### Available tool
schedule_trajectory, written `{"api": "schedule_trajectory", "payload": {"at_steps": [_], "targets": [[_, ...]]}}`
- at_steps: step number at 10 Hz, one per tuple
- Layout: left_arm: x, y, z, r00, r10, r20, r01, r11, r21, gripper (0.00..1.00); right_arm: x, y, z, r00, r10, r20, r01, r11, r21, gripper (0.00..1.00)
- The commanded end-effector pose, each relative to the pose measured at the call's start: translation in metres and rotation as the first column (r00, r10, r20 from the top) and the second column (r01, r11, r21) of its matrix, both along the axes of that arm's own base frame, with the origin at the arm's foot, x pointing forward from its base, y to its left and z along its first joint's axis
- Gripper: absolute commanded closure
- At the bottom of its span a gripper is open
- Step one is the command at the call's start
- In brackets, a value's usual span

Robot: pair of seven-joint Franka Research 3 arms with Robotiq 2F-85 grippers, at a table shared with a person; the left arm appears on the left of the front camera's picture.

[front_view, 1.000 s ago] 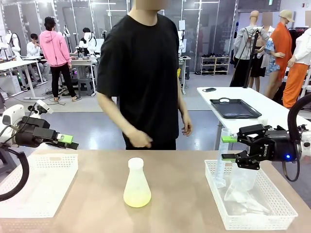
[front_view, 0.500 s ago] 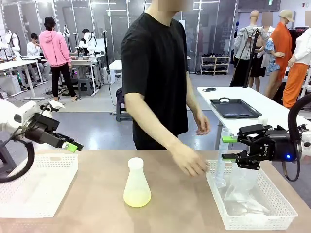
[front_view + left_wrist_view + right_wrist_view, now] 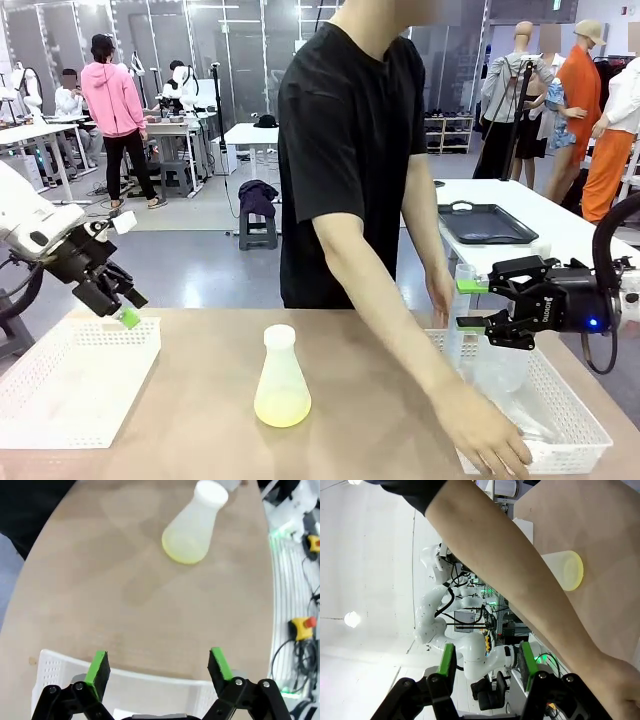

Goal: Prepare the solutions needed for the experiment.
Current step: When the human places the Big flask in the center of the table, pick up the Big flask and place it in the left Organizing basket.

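Left wrist view: left tool [image 3: 158, 656] wide, solutions [image 3: 186, 550] ahead | front view: right tool [image 3: 470, 304] parted, empty

Bare tabletop [image 3: 190, 430] between left basket [image 3: 60, 400] and flask [image 3: 281, 385]: free lane from the left. Person's forearm [image 3: 400, 310] slants down past the flask's right side to the right basket [image 3: 590, 432], hand [image 3: 492, 442] at its near corner. That side is blocked.

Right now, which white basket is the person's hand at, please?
The right basket, by the right gripper: the hand is at its near corner, far from the left basket.
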State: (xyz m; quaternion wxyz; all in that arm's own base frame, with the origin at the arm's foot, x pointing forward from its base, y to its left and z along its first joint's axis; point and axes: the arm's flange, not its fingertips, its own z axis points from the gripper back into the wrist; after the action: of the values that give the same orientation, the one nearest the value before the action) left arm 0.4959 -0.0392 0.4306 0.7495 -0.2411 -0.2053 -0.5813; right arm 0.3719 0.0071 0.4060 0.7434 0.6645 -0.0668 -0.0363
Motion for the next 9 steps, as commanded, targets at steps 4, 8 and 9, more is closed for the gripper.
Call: {"api": "schedule_trajectory", "payload": {"at_steps": [4, 8, 9], "targets": [[0.0, 0.0, 0.0, 1.0, 0.0, 0.0, 0.0, 1.0, 0.0, 0.0, 0.0, 0.001, 0.002, 1.0, -0.001, 0.009, 0.001, 1.0, 0.002, 0.36], [0.016, 0.002, -0.017, 0.993, -0.117, 0.002, 0.117, 0.993, -0.019, 0.0, 0.0, 0.001, 0.002, 1.0, -0.001, 0.009, 0.001, 1.0, 0.002, 0.36], [0.026, 0.0, -0.029, 0.974, -0.226, 0.009, 0.227, 0.973, -0.052, 0.0, 0.0, 0.001, 0.002, 1.0, -0.001, 0.009, 0.001, 1.0, 0.002, 0.36]]}}
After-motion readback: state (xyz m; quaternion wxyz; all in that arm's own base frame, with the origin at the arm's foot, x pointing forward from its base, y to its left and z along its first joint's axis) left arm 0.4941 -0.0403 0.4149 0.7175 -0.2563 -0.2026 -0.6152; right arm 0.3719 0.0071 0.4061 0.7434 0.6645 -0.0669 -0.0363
